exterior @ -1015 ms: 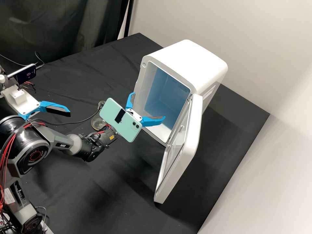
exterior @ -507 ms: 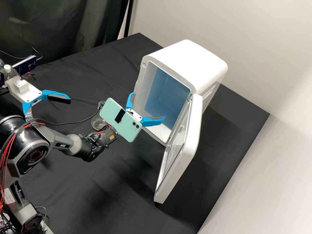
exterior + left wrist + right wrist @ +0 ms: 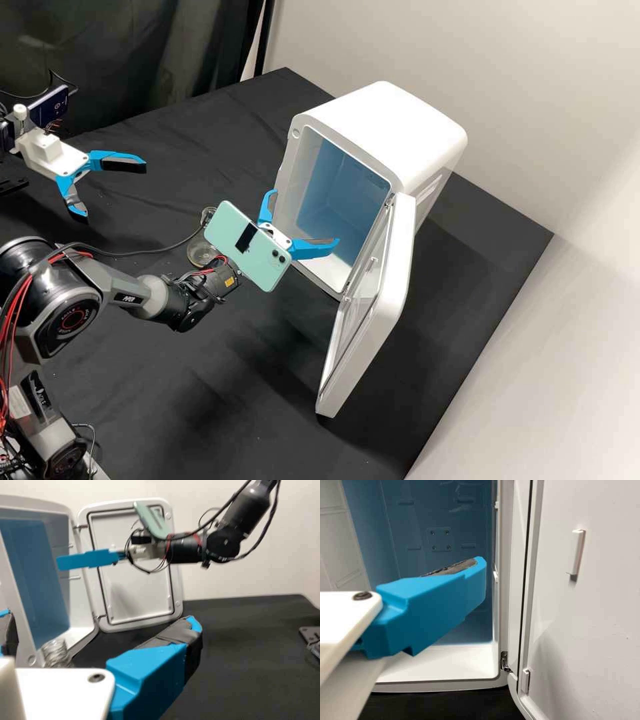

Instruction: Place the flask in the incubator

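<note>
The right hand [image 3: 303,219] is hovering at the mouth of the open incubator [image 3: 400,133], fingers [image 3: 310,250] spread and holding nothing. The flask [image 3: 199,251] is sitting on the worktop [image 3: 200,373] near the incubator's front corner, while the left hand [image 3: 113,191] is hanging above the worktop, well apart, also spread

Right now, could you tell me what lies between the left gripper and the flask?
In the high view, bare bench separates left gripper and flask; a thin cable runs nearby.

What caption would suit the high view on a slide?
Right fingers open at the open incubator; the flask sits on the bench.
</note>
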Robot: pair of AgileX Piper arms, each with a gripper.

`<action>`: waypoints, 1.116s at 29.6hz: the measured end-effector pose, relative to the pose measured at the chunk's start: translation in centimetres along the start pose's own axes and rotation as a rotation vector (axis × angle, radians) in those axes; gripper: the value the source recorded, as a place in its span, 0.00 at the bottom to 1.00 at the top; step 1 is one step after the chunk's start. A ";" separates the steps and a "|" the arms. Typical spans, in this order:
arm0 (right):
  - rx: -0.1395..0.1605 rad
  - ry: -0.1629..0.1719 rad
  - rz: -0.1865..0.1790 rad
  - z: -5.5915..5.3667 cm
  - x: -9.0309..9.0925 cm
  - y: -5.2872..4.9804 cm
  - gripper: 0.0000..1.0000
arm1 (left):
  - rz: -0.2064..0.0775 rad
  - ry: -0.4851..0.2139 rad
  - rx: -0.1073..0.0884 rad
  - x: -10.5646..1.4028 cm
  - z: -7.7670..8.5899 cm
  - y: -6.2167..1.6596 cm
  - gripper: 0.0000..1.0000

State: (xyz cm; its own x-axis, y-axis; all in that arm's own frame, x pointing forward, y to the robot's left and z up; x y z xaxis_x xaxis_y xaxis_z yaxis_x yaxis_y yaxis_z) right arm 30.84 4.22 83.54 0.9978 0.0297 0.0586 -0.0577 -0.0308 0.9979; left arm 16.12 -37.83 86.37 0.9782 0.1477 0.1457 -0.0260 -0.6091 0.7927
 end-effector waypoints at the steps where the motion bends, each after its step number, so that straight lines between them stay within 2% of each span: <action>1: 0.000 0.000 0.000 0.0 0.0 0.0 1.00 | -0.007 0.007 -0.002 0.0 -0.2 -0.12 1.00; 10: 0.000 0.000 0.000 0.0 0.0 0.0 1.00 | -0.066 0.055 -0.026 0.0 -1.4 -1.27 1.00; 13: 0.000 0.000 0.000 0.0 0.0 0.0 1.00 | -0.077 0.058 -0.023 0.1 -1.5 -1.49 1.00; 25: 0.000 0.000 0.000 0.0 0.0 0.0 1.00 | -0.101 0.058 -0.038 0.0 -1.5 -2.02 1.00; 27: 0.000 0.000 0.000 0.0 0.0 0.0 1.00 | -0.121 0.043 -0.036 0.3 -1.3 -2.53 1.00; 28: 0.000 0.000 0.000 0.0 0.0 0.0 1.00 | -0.149 0.027 -0.030 0.4 -1.1 -3.09 1.00; 30: 0.000 0.000 0.000 0.0 0.0 0.0 1.00 | -0.190 0.011 -0.029 0.5 -0.8 -3.85 1.00; 33: 0.000 0.000 0.000 0.0 0.0 0.0 1.00 | -0.217 -0.001 -0.024 0.4 -0.6 -4.32 1.00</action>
State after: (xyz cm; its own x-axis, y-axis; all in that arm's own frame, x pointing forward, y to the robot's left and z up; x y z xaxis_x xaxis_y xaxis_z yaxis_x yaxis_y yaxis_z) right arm 30.84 4.22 83.54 0.9978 0.0297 0.0586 -0.0577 -0.0308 0.9979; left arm 16.49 -34.68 83.34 0.9617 0.2724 -0.0311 0.1806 -0.5442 0.8193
